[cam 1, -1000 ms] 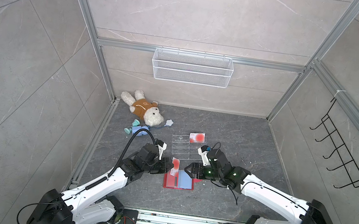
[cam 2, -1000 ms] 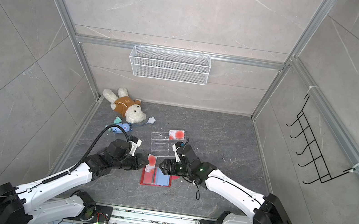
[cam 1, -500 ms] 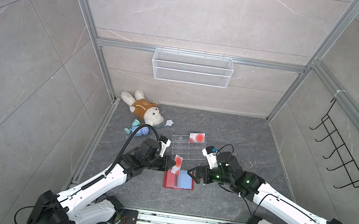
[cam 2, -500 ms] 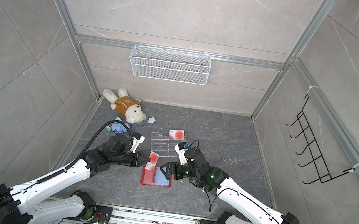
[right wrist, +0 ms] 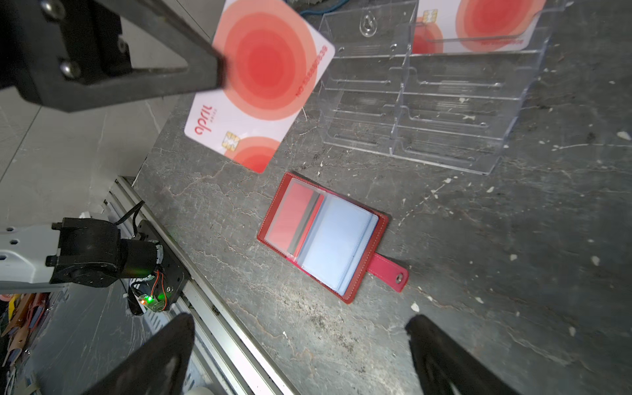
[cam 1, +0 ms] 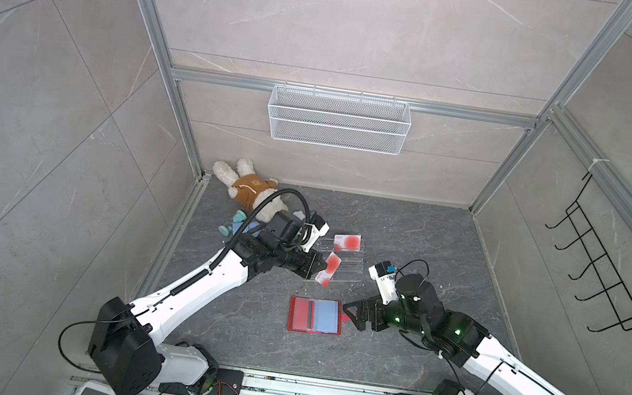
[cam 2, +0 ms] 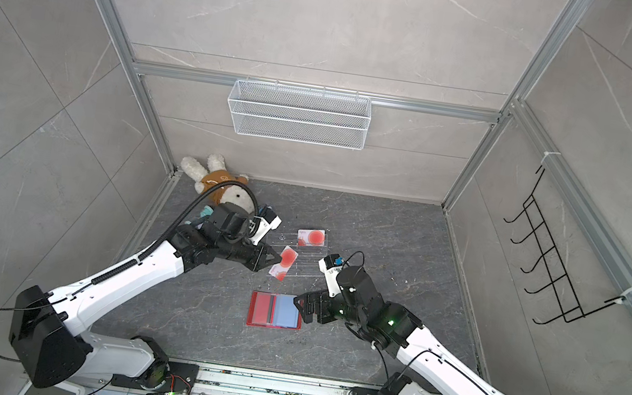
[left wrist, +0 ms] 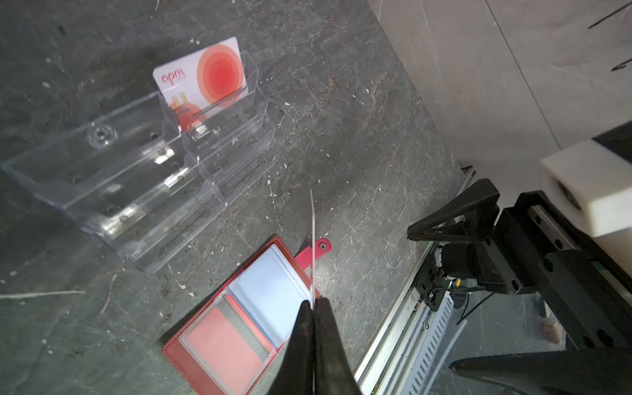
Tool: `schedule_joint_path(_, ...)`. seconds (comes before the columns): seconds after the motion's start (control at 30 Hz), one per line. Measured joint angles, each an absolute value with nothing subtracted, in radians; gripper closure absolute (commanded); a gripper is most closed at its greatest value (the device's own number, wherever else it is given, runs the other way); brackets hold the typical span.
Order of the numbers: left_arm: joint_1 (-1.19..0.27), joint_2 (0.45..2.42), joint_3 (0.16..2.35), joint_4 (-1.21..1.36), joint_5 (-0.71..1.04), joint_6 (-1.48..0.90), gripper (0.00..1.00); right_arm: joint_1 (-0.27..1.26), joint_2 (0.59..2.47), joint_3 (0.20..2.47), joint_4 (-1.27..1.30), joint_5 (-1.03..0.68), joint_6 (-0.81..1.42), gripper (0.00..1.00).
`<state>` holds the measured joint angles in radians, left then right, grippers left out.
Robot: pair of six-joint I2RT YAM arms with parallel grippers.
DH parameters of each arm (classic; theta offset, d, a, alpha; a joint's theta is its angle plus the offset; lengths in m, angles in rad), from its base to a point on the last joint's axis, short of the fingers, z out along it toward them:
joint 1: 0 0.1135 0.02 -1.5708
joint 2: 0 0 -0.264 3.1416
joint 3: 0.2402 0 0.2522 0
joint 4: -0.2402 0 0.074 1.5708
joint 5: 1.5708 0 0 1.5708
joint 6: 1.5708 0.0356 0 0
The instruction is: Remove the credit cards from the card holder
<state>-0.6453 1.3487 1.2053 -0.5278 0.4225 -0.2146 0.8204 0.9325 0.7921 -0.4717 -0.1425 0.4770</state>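
My left gripper (cam 1: 320, 267) is pressed together on one credit card (cam 1: 329, 269), pinching it by one long edge so most of the card juts free past my fingertips. I carry it in the air just beside the clear stand (cam 1: 344, 262), above the table (cam 1: 405, 236). I judge that free part is what lets me slot it into a tier. Another card (cam 1: 347, 242) already stands upright in the stand's back tier. The card holder (cam 1: 314, 316) lies open and flat on the table between my two arms. Its sleeves face up, which leaves them reachable from above. The sleeve on the strap side looks pale blue and empty, while the other shows a pinkish face that may be a further card, though I cannot tell for sure. My right gripper (cam 1: 352, 316) is spread wide and holds nothing. It hovers near the holder's strap tab (right wrist: 388, 270), well placed, I think, to pin the holder down for the next pull
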Motion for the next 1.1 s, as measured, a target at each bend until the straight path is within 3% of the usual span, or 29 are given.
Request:
schedule_joint_path(0.5,-0.645,1.617,1.623,-0.748,0.374,0.234,1.00,0.820,0.983,0.886,-0.561,-0.089,0.443,0.00)
schedule_joint_path(1.1,-0.645,1.925,1.918,-0.864,0.283,0.460,1.00,0.820,0.995,0.869,-0.544,-0.090,0.441,0.00)
